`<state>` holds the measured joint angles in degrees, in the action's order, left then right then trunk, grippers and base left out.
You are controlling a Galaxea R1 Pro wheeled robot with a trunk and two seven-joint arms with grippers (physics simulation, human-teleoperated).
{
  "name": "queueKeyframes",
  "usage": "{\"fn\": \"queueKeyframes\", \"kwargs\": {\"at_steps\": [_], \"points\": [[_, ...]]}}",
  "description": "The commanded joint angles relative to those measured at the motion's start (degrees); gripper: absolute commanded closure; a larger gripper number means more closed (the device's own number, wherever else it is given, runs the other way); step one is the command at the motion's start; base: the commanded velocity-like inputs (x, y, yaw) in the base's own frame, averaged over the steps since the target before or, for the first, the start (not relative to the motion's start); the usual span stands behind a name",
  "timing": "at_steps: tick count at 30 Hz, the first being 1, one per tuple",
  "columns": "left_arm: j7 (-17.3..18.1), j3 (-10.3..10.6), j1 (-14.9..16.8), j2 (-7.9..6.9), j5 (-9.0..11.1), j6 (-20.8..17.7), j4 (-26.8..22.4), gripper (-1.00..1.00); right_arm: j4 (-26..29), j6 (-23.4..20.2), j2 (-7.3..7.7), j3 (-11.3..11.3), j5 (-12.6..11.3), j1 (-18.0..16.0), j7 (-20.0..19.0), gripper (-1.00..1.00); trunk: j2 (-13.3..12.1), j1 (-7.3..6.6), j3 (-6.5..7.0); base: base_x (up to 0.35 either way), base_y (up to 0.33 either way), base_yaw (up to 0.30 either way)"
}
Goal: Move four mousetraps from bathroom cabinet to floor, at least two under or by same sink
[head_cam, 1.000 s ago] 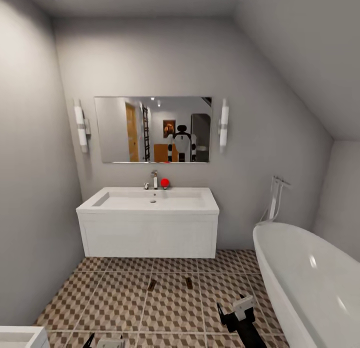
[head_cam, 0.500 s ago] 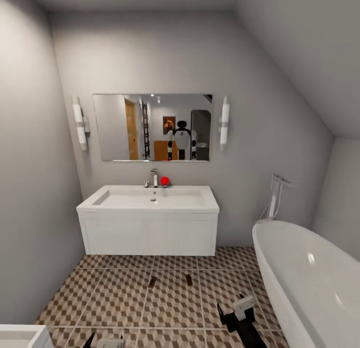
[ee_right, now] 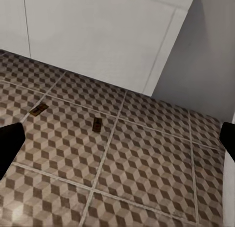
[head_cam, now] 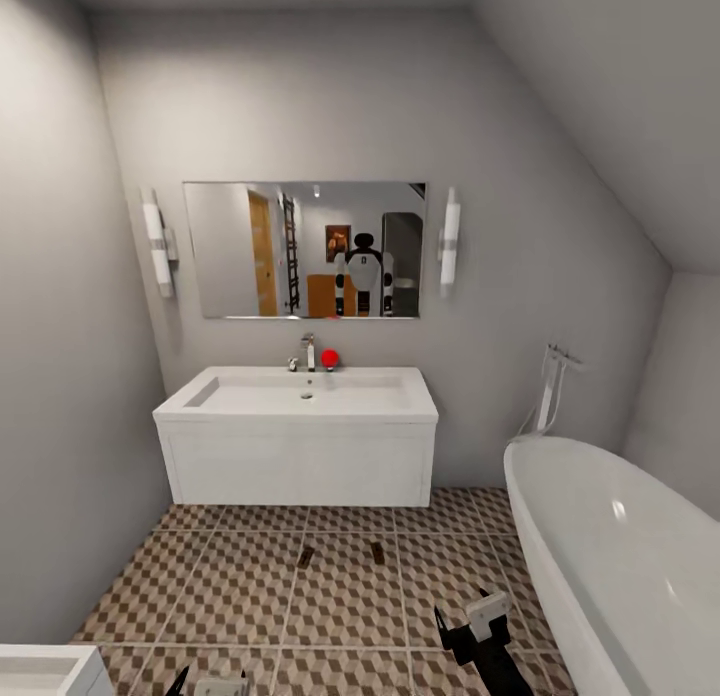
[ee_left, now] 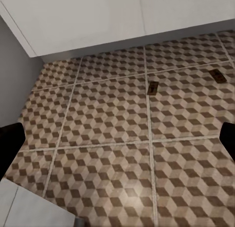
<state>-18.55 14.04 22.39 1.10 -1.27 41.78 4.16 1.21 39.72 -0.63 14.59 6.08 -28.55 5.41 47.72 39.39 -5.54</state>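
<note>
Two mousetraps [head_cam: 306,557] [head_cam: 378,552] unmoved on bathroom floor [head_cam: 350,596] | camera tilted down

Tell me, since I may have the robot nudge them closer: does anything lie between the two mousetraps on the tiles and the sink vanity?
Nothing visible does. Both mousetraps lie on the patterned bathroom floor just in front of the white sink vanity, with bare tile between them and it. The bathtub stands off to the side.

Two mousetraps [head_cam: 305,557] [head_cam: 377,552] lie flat on the cube-patterned bathroom floor [head_cam: 340,616], just apart, near the front of the white wall-hung bathroom sink [head_cam: 297,396].
</note>
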Motion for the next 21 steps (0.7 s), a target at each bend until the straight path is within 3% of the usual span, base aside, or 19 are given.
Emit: {"fn": "queueKeyframes", "kwargs": {"at_steps": [1,21], "points": [[-0.52,0.46,0.11,0.04,-0.14,0.23,0.24,-1.0,-0.07,0.09,-0.02,0.1,0.6,-0.06,0.57,-1.0,-0.34,-0.21,0.0,0.0,0.0,0.0],[-0.52,0.46,0.11,0.04,-0.16,0.23,0.24,-1.0,-0.07,0.09,-0.06,0.09,0.6,-0.02,0.57,-1.0,-8.36,-4.61,1.78,0.0,0.0,0.0]]}}
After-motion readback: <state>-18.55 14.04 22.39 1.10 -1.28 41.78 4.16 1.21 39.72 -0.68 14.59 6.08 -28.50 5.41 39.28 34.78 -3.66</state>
